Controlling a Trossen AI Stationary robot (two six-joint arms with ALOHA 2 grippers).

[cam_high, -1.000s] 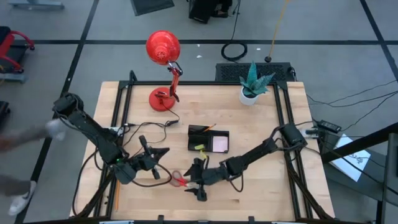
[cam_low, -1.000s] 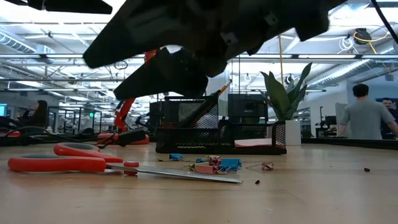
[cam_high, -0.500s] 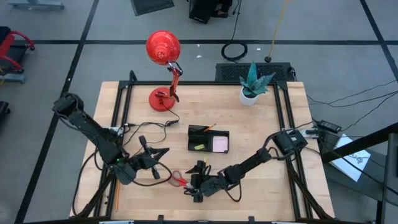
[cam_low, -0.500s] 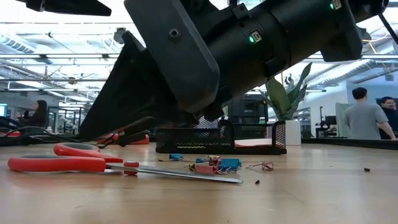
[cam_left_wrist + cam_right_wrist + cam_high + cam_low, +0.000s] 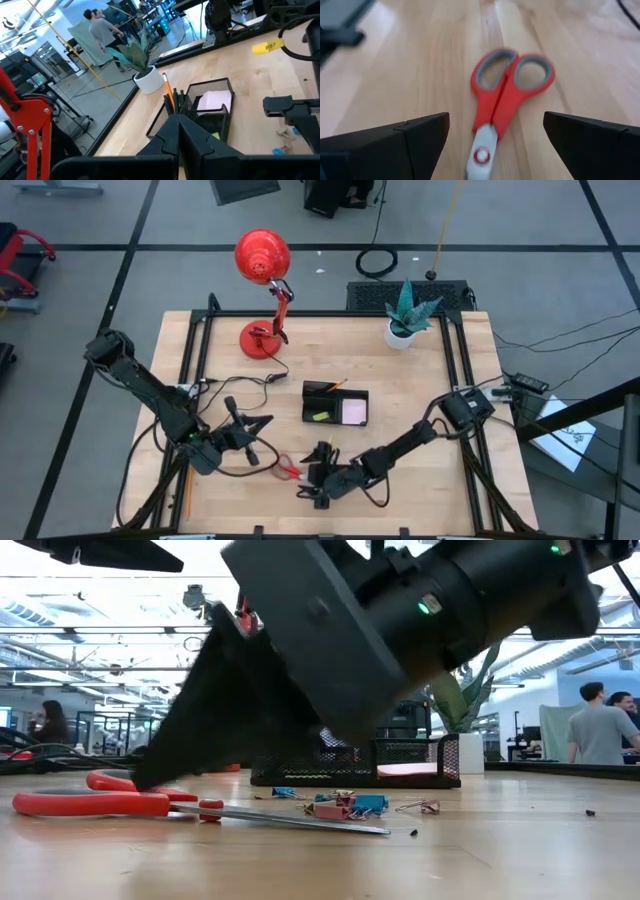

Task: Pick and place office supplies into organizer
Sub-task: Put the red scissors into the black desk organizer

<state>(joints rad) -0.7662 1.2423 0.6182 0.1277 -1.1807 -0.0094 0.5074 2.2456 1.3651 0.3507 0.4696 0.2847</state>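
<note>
Red-handled scissors (image 5: 506, 95) lie flat on the wooden table near its front edge (image 5: 287, 470). My right gripper (image 5: 495, 120) is open and low over them. Its fingers stand on either side of the blades' pivot without touching, and one fingertip (image 5: 150, 778) comes down just behind the handles (image 5: 100, 802). The black mesh organizer (image 5: 335, 405) stands mid-table and holds an orange pencil (image 5: 167, 92), a pale sticky pad (image 5: 215, 100) and a yellow-green piece (image 5: 216, 135). Small clips (image 5: 345, 805) lie loose in front of it. My left gripper (image 5: 262, 423) hovers shut, left of the organizer.
A red desk lamp (image 5: 262, 260) stands at the far left of the table and a white plant pot (image 5: 403, 332) at the far right. A cable (image 5: 240, 380) runs from the lamp's base across the table. People stand in the room behind.
My right gripper has sunk toward the table and tipped further down over the scissors, staying open. The scissors and clips have kept their places.
</note>
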